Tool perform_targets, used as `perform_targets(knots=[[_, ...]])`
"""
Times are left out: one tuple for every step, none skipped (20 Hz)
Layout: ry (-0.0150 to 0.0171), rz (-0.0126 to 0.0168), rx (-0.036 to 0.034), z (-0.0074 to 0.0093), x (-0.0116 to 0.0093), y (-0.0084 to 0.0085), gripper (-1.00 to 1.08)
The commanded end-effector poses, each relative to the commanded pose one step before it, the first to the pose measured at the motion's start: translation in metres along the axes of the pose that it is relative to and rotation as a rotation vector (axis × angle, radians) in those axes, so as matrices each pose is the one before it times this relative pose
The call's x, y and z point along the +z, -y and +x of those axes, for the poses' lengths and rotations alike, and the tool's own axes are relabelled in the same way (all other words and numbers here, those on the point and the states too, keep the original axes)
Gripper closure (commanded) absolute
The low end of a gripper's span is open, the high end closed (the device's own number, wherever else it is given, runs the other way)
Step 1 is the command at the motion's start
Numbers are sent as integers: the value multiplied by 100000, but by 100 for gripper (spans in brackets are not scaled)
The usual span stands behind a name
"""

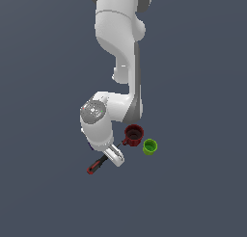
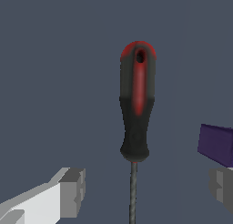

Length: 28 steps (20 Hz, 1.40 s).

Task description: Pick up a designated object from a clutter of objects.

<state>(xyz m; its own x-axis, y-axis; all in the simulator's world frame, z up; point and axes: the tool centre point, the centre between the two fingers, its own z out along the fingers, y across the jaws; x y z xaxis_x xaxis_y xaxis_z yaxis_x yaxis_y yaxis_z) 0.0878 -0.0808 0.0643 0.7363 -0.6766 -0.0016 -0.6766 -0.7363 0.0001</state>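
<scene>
One screwdriver (image 2: 134,104), lying flat on desk (image 2: 54,82), thin shaft running midway between two released fingers (image 2: 73,191), red-and-black handle extending beyond fingertips, long axis crosswise to closing line; purple block (image 2: 217,145) beside one fingertip.

Red-and-black screwdriver (image 2: 135,109), dark red mug (image 1: 133,134), lime green cup (image 1: 150,146), purple block (image 2: 216,144), white arm (image 1: 118,33).

The screwdriver (image 1: 97,164) lies flat on the grey floor, its red-and-black handle (image 2: 136,100) pointing away from the dark red mug (image 1: 133,134), its thin dark shaft (image 2: 133,191) towards it. The lime green cup (image 1: 150,146) stands upright just beside the mug. A purple block (image 2: 216,144) sits near the shaft.
</scene>
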Motion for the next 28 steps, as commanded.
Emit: perform_targets(knots=[[21, -25, 57, -12, 465, -25, -92], [0, 0, 0, -14, 348, 12, -92], [-20, 7, 66, 4, 410, -21, -92], [-20, 7, 66, 0, 484, -19, -92], [-20, 7, 66, -4, 556, -18, -92], [-20, 6, 66, -6, 604, -16, -92], [-21, 6, 65, 0, 537, -16, -92], [0, 0, 0, -14, 465, 18, -92], [-26, 7, 64, 19, 366, -14, -92], [0, 0, 0, 8, 299, 20, -92], [0, 0, 0, 18, 218, 21, -92], [0, 0, 0, 26, 141, 21, -92], [0, 0, 0, 26, 73, 17, -92], [0, 0, 0, 11, 21, 7, -92], [0, 0, 0, 0, 0, 0, 108], [0, 0, 0, 0, 0, 0, 108], [0, 0, 0, 0, 0, 0, 108], [0, 0, 0, 0, 0, 0, 108], [0, 0, 0, 0, 0, 0, 108], [0, 0, 0, 0, 0, 0, 108], [0, 0, 0, 0, 0, 0, 108], [0, 0, 0, 0, 0, 0, 108], [0, 0, 0, 0, 0, 0, 108], [0, 0, 0, 0, 0, 0, 108], [0, 0, 0, -13, -15, 3, 108], [0, 0, 0, -17, -17, 4, 108], [0, 0, 0, -50, -53, 11, 108], [0, 0, 0, -83, -88, 19, 108]])
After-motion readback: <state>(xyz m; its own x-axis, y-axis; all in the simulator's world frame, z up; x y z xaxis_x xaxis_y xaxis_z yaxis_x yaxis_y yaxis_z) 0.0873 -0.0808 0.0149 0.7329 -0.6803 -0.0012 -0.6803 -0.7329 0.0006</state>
